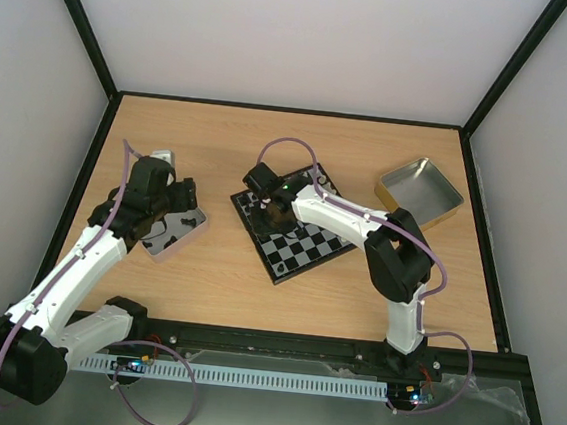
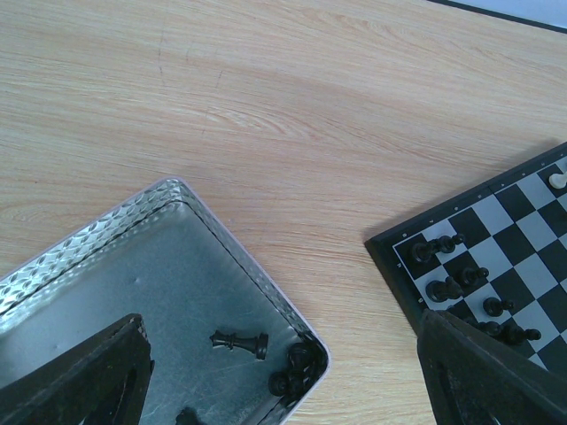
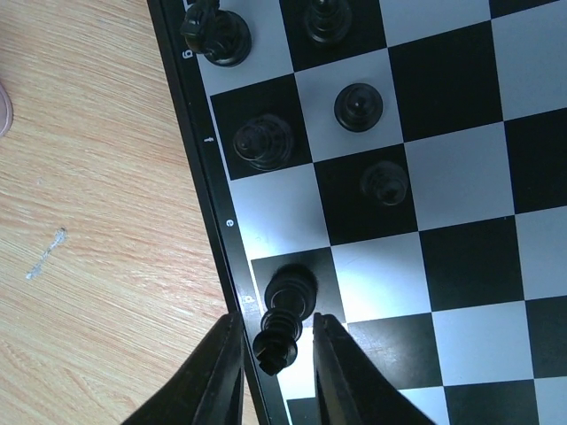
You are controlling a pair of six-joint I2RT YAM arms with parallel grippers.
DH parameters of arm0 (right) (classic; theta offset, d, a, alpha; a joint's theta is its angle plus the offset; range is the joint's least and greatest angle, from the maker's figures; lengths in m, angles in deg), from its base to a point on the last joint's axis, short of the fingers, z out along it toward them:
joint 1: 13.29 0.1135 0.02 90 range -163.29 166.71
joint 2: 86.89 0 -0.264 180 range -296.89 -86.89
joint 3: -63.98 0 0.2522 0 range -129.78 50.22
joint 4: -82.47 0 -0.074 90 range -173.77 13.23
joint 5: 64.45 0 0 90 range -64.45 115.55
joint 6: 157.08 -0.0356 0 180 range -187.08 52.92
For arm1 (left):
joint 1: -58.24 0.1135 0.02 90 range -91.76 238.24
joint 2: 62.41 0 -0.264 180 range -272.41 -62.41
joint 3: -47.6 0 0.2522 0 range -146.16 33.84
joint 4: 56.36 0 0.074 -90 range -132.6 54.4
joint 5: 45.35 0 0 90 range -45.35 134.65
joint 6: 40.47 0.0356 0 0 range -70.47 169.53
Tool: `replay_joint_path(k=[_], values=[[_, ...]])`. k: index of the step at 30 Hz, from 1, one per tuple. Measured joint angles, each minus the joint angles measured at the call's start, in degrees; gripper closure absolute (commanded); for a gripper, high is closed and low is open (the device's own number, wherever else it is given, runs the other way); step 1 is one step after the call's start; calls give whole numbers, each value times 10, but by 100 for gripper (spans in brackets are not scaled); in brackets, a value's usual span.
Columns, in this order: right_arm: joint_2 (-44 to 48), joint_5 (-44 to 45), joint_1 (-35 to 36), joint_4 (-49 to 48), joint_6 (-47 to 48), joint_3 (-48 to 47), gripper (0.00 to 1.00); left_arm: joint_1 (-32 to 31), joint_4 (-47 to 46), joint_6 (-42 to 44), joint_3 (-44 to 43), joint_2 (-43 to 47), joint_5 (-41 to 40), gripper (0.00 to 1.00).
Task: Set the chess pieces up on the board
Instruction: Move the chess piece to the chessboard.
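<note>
Hovering low over the chessboard [image 3: 197, 133], the right gripper [image 3: 277, 326] has its two fingers narrowly parted on either side of a tall black piece [image 3: 289, 290]. That piece stands upright on a black square hard against the board's lettered rim. A sliver of light shows between the piece's top and each finger, so the jaws flank it rather than press it. Further along the same edge, five more black pieces [image 3: 263, 142] stand in two rows on their own squares. In the top view the board [image 1: 305, 253] lies turned at an angle near the middle of the wooden table [image 1: 206, 285], with the right arm reaching over its far left corner. The left gripper [image 2: 283, 376] hangs above a shallow metal tin [image 2: 133, 283] to the left of the board, its jaws spread wide and holding nothing. Several black pieces [image 2: 239, 341] lie tipped over in the tin's near corner. One pale piece [image 2: 558, 180] stands alone further along the board. A second tin [image 1: 421, 191] sits by the table's far right side.
</note>
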Motion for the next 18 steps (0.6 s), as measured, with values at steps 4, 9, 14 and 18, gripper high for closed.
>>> replay_joint_path(k=[4,9,14,18], values=[[0,-1,0,0,-1,0,73,0,0,0,0,0,0,17],[0,0,1,-2,-1,0,72,0,0,0,0,-1,0,17],[0,4,2,-3,-1,0,73,0,0,0,0,-2,0,16],[0,4,2,-3,-1,0,73,0,-1,0,0,-2,0,16]])
